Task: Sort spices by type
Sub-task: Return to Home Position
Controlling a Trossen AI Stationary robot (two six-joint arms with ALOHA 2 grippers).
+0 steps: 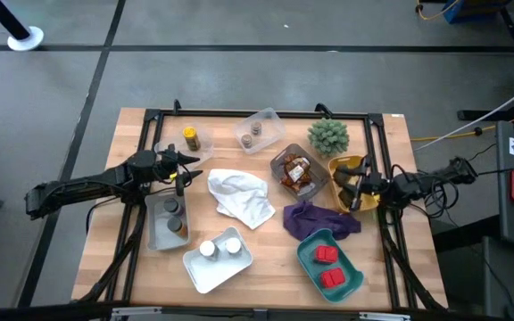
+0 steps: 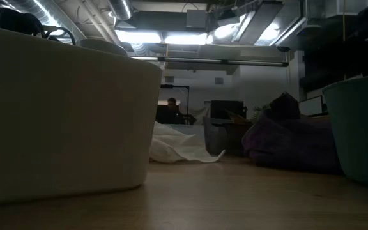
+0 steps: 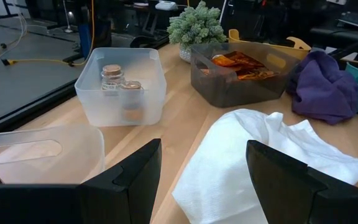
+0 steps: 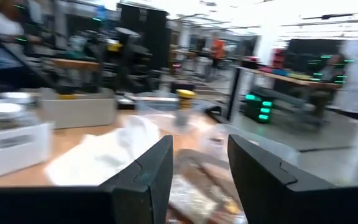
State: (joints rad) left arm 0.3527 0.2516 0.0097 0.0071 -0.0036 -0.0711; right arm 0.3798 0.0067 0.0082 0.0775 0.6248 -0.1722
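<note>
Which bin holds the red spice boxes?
The teal bin, next to the purple cloth: the red boxes lie in it, and no other bin holds any.

The wooden worktop carries seven containers: two clear bins, dark bin, yellow bin, gray bin, white bin and teal tray. A yellow jar, a green plant, a white cloth and a purple cloth also rest directly on it.
</note>
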